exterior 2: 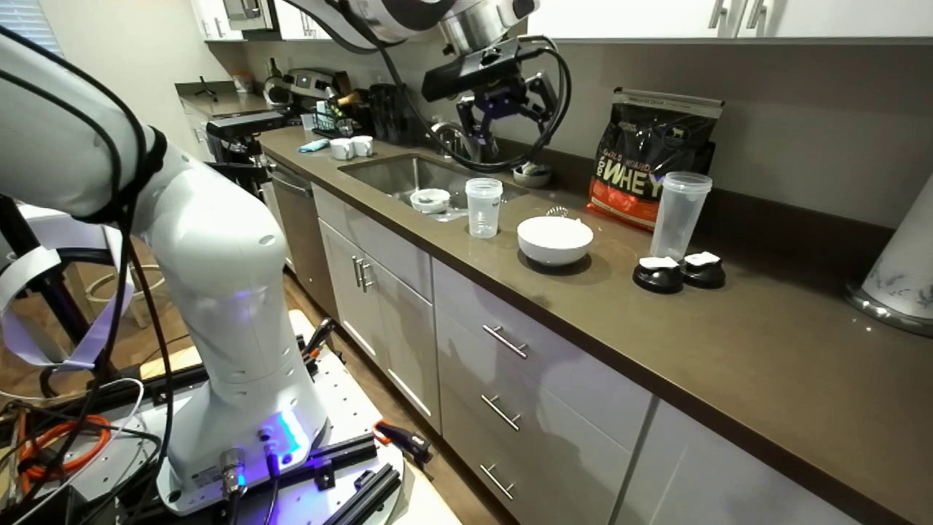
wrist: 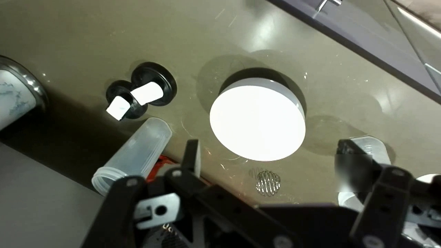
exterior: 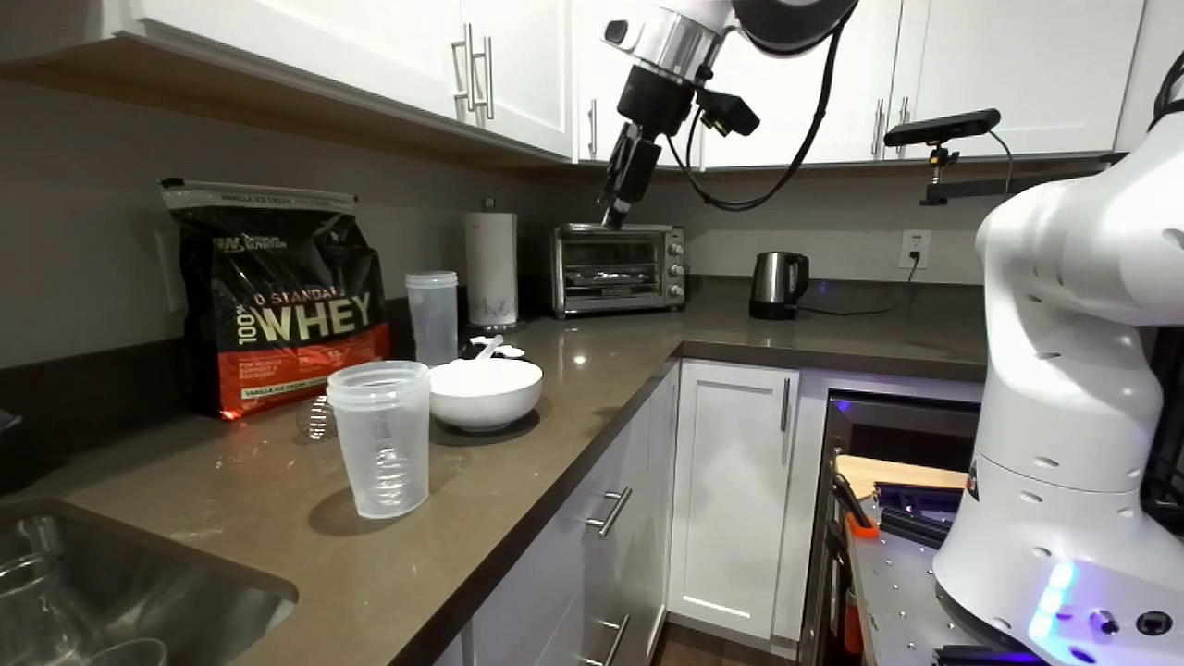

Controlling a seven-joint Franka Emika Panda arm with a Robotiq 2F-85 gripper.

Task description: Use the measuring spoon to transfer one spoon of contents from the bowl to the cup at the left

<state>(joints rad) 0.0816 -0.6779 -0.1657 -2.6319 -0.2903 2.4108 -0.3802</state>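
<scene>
The white bowl (exterior: 474, 400) stands on the counter; its inside is washed out in the wrist view, so its contents cannot be made out. A slim pale handle, apparently the measuring spoon (exterior: 491, 348), sticks up past the bowl's rim; its scoop is hidden. The cup, a clear tumbler (exterior 2: 484, 210), stands upright on the sink side of the bowl, partly behind a finger in the wrist view. High above the counter hangs my gripper (wrist: 269, 146), its fingers spread wide with nothing between them. The bowl (wrist: 256, 120) lies below, seen past the gap.
Another tumbler (exterior 2: 679, 219) stands near a black whey bag (exterior: 287, 305). Two black lids with white tabs (exterior 2: 658, 275) sit beside it. A wire ball (wrist: 268, 183) lies near the bowl. Paper towels (exterior: 491, 268) and a toaster oven (exterior: 615, 268) stand further along; a sink (exterior: 157, 583) opens opposite.
</scene>
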